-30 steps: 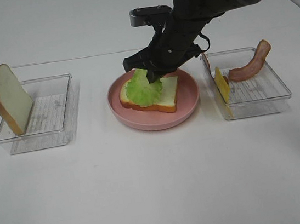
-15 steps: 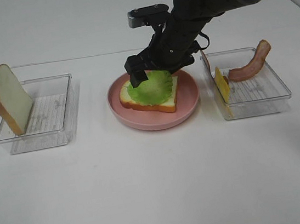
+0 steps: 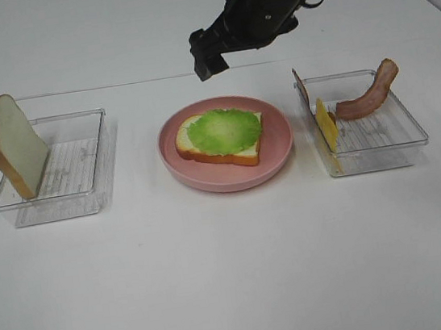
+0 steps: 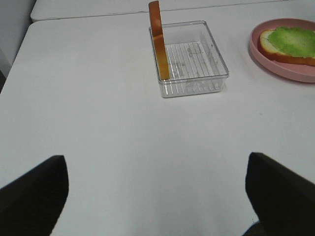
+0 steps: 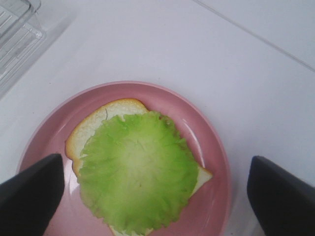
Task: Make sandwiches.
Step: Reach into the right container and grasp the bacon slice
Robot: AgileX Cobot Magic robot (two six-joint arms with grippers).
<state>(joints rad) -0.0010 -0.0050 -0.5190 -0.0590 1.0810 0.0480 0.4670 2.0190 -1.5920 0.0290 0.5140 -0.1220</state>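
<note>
On the pink plate (image 3: 277,151) lies a bread slice (image 3: 245,154) with a flat lettuce leaf (image 3: 225,128) on top; the right wrist view shows the same lettuce (image 5: 138,169) from above. My right gripper (image 3: 216,50) hangs open and empty well above the plate's far edge, its fingers (image 5: 29,191) spread wide. A second bread slice (image 3: 13,144) leans upright in the left clear tray (image 3: 84,179). A bacon strip (image 3: 369,94) and a yellow cheese square (image 3: 326,126) rest in the right clear tray (image 3: 389,147). My left gripper (image 4: 156,196) is open over bare table.
The left wrist view shows the left tray (image 4: 197,69) with the bread slice (image 4: 158,39) on edge, and the plate (image 4: 275,64) beyond it. White tabletop surrounds the trays; a seam line runs across the table behind them.
My right gripper opened and let the lettuce go; the leaf now lies flat on the bread. The gripper then rose up and back from the plate.
</note>
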